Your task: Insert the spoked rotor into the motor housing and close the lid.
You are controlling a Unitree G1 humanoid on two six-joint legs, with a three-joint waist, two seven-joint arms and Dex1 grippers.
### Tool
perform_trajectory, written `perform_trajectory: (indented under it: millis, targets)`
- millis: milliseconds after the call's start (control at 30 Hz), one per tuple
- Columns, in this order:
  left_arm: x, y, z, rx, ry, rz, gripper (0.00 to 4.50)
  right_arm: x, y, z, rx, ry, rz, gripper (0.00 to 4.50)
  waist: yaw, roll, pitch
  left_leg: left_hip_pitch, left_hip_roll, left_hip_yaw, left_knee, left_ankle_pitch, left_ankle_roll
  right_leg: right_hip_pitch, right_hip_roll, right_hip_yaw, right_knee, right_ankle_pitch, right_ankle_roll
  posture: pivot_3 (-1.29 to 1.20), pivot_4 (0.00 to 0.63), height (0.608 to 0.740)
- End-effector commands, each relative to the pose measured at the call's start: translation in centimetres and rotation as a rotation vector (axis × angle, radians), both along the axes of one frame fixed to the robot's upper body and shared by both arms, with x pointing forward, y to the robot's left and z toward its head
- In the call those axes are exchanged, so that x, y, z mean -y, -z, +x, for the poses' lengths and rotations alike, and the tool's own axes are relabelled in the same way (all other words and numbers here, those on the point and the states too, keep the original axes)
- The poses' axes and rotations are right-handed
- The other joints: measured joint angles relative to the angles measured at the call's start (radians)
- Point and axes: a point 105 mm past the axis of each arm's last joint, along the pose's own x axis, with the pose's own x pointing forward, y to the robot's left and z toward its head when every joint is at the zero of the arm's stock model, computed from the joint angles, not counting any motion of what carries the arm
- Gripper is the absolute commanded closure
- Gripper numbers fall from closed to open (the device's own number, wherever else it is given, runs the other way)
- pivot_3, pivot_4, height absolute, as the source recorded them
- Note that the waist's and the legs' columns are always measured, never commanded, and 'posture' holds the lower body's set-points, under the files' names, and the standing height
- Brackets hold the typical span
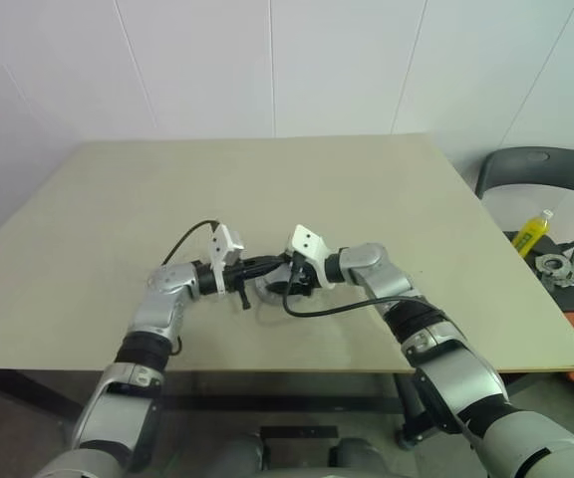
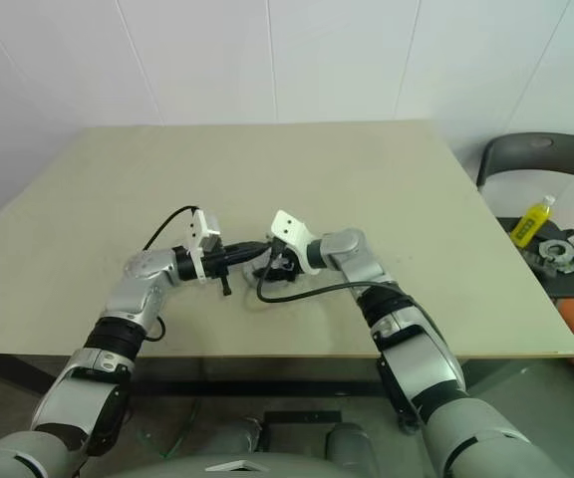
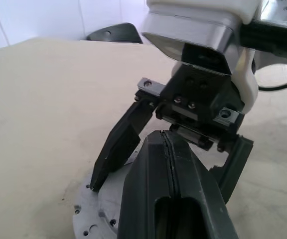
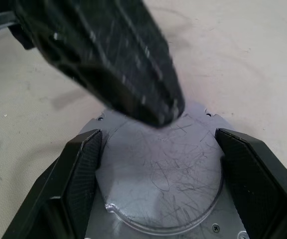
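Observation:
The lid, a pale grey scratched disc, lies flat near the table's front middle. It rests on a wider grey body with screw holes at its rim, which I take for the motor housing. My right gripper reaches in from the right. Its fingers press against opposite sides of the lid's rim. My left gripper comes in level from the left. It is shut and empty, its tip hovering just over the lid's far edge. The spoked rotor is hidden.
A black cable loops from my right wrist back to my right forearm. Right of the table stands a grey chair. On its seat are a yellow bottle and a round metal part. The table's front edge is close.

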Motion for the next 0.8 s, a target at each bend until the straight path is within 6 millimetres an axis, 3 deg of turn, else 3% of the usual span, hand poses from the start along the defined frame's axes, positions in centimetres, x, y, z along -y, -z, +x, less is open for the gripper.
perform_trajectory:
  millis: [33, 267, 367, 400, 633, 800]
  targets:
    - [0.0, 0.6, 0.3, 0.014, 0.035, 0.117, 4.5, 2.9, 4.0, -0.9, -0.099, 0.048, -0.152, 1.23, 0.0, 0.0, 0.0, 0.0, 0.0, 0.0, 0.0, 0.0, 0.0, 0.0, 0.0, 0.0, 0.0, 0.0, 0.0, 0.0, 0.0, 0.74]
    - [-1.3, 4.5, 0.8, -0.022, -0.05, 0.336, 4.5, 2.6, 2.6, -0.6, -0.101, 0.06, -0.093, 1.23, 0.004, 0.0, 0.0, 0.002, 0.0, -0.001, 0.0, 0.0, -0.001, 0.002, -0.001, -0.001, 0.0, 0.0, 0.001, 0.0, 0.0, 0.74]
    - [-1.4, 5.2, 0.7, -0.056, -0.07, 0.352, 4.5, 1.8, 0.9, -1.5, -0.145, 0.001, 0.003, 0.19, 0.004, -0.001, -0.001, 0.003, 0.0, -0.001, 0.0, 0.0, -0.001, 0.005, -0.002, -0.001, -0.001, -0.001, 0.002, 0.0, 0.0, 0.74]
    - [-1.3, 5.3, 0.6, -0.064, -0.071, 0.345, 4.5, 1.6, 0.4, -1.7, -0.151, -0.014, 0.024, 0.05, 0.002, -0.001, -0.001, 0.003, 0.0, -0.001, 0.0, -0.001, 0.0, 0.006, -0.002, -0.002, -0.002, -0.002, 0.002, 0.0, 0.0, 0.74]
    - [-1.4, 5.7, 0.0, -0.131, -0.073, 0.3, 4.5, 1.5, -1.6, -1.9, -0.207, -0.015, 0.094, 0.05, 0.0, -0.001, -0.001, 0.002, 0.0, -0.001, -0.002, -0.001, 0.001, 0.005, -0.003, -0.002, -0.002, -0.002, 0.004, 0.0, 0.0, 0.74]
    - [-1.3, 5.7, -0.8, -0.182, -0.038, 0.28, 4.5, 1.7, -2.7, -0.8, -0.225, 0.059, 0.167, 0.05, -0.002, -0.002, -0.001, 0.001, 0.0, 0.0, -0.002, -0.001, 0.002, 0.005, -0.003, -0.002, -0.002, -0.002, 0.004, 0.0, 0.0, 0.74]
